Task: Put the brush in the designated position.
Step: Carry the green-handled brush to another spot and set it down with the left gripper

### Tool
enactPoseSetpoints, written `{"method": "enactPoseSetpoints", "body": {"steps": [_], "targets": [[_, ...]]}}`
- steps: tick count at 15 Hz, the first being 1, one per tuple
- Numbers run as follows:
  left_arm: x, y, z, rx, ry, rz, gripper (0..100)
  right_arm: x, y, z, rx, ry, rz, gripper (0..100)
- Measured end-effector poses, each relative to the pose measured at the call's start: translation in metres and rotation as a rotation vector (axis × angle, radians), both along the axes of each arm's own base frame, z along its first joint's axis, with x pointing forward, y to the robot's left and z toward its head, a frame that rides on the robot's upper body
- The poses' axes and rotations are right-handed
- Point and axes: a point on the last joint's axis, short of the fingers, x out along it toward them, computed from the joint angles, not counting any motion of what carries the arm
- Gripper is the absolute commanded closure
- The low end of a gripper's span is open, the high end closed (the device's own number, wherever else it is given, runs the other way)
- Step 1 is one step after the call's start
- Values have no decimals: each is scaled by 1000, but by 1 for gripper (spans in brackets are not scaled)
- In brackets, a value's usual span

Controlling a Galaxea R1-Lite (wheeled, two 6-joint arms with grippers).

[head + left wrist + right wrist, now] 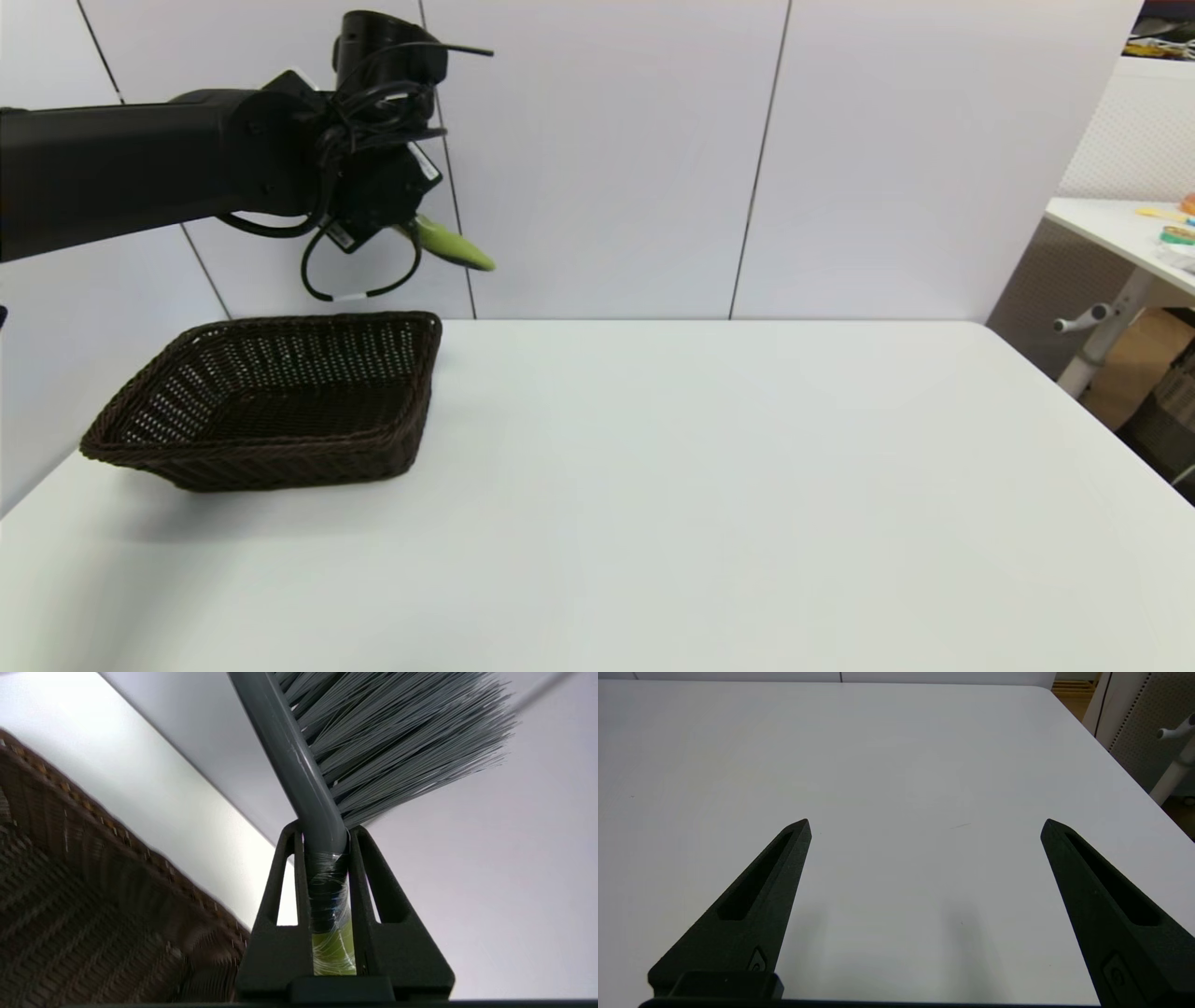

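My left gripper (324, 833) is shut on the brush (317, 802), clamping its handle where grey meets olive green; the grey bristles (397, 737) fan out past the fingertips. In the head view the left arm is raised high at the back left, above the far edge of the dark wicker basket (271, 397), and only the brush's green handle end (455, 247) sticks out from the gripper (397, 224). The basket's rim (117, 830) shows below in the left wrist view. My right gripper (924, 826) hangs open over bare white table, out of the head view.
The white table (700, 485) runs wide to the right of the basket. A white panelled wall (840, 140) stands behind it. Another desk with small items (1139, 233) stands at the far right, beyond the table's edge.
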Motion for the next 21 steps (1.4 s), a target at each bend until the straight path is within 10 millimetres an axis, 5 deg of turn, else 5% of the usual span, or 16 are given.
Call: {"method": "enactPoseSetpoints", "body": {"steps": [6, 9, 21], "targets": [[36, 57, -17, -15, -14, 163, 100, 0, 0, 0, 0, 0, -1, 0], [48, 71, -31, -26, 3, 206, 100, 0, 0, 0, 0, 0, 0, 0], [71, 70, -64, -54, 33, 186, 100, 0, 0, 0, 0, 0, 0, 0]]}}
